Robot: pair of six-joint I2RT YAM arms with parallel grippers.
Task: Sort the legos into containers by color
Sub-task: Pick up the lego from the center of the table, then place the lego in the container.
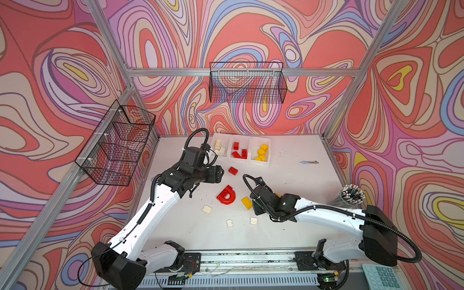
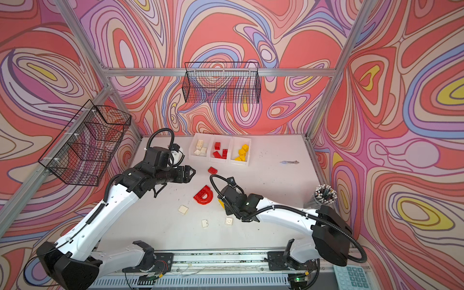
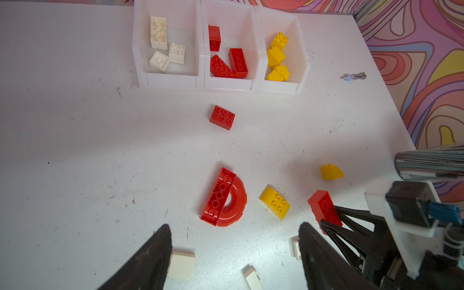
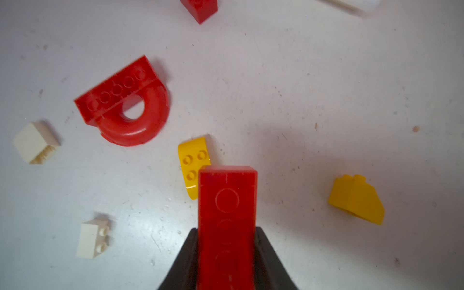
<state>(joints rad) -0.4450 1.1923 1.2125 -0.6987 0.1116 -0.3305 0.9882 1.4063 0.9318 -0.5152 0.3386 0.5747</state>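
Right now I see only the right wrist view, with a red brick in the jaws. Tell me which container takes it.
Observer: The middle container of the row at the table's far edge holds the red bricks.
Operator: Check the other gripper.
Observer: The left gripper is open and empty, pointing toward the loose red brick before that row.
Operator: Report the other two.
Observer: The container nearer the left gripper holds white bricks; the far-end container holds yellow bricks.
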